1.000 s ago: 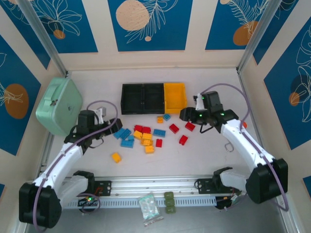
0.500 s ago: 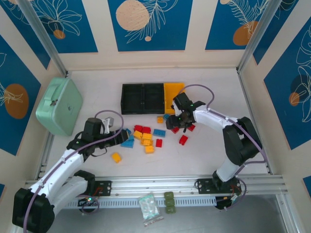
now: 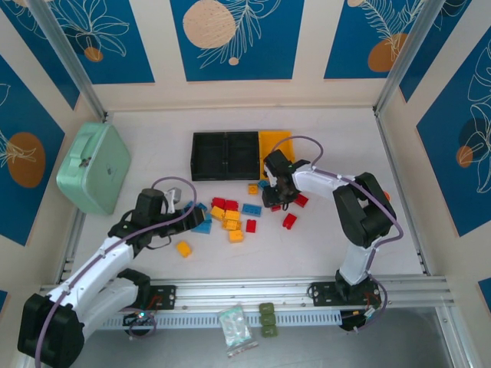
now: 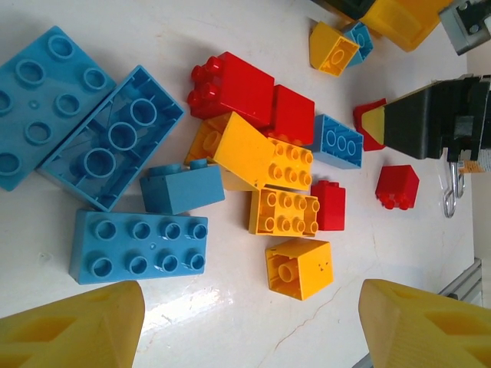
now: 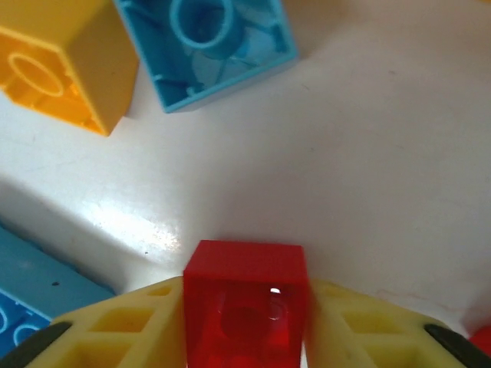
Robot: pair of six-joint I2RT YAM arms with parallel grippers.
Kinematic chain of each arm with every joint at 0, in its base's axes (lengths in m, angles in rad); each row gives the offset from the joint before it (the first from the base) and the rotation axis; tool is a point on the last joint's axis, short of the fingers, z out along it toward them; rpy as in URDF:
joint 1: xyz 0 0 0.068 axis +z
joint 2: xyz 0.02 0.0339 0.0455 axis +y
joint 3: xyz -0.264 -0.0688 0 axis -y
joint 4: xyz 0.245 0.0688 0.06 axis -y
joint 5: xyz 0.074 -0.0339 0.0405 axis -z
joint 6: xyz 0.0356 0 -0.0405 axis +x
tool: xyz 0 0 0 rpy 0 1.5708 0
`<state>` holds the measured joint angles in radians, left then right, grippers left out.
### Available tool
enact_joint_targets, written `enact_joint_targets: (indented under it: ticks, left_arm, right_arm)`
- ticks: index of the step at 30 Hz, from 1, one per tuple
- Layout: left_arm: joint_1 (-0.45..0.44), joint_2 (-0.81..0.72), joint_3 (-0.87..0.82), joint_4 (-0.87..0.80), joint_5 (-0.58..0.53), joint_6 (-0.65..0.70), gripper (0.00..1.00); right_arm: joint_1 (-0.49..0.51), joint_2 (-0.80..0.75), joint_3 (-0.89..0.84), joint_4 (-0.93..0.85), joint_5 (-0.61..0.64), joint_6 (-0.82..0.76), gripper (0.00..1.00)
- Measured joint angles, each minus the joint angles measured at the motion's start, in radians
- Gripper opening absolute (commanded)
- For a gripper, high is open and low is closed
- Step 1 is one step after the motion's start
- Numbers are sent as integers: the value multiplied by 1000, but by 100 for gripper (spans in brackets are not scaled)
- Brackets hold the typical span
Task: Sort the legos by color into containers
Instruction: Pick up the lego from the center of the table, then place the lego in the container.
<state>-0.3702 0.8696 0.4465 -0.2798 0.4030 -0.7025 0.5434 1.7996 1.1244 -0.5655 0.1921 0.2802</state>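
Picking 1 red lego (image 5: 245, 299) off the desk (image 3: 322, 245).
Pinched tight in the right gripper (image 3: 276, 198) near the 3 containers (image 3: 230, 136), ready for lifting; hovering with the left gripper (image 4: 249, 330) half open, empty, above blue legos (image 4: 138, 245).

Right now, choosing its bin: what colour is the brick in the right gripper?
Red; the brick shows best in the right wrist view.

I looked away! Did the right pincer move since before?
Yes. The right pincer slid left: it was beside the yellow bin at its right corner, and now it's in front of that bin, gripping a red brick.
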Motion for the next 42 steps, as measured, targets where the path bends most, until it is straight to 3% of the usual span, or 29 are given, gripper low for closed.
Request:
enact_joint_targets:
  ticks: [10,18,29,42]
  left_arm:
    - [-12,10,-7,21,-4,-11,74]
    - [-97,49,31,43,-24,-14,74]
    - [-214,146,183,41,-87,13,74]
    - [-233,164,183,40,-121,11,74]
  right_arm:
    - [13,-62,63,-66,18,16,31]
    - [-78,-99,298,-137,11,69,31]
    - [-166,214,630,-221,11,145,31]
    - [-177,438,832,-317,37,175,34]
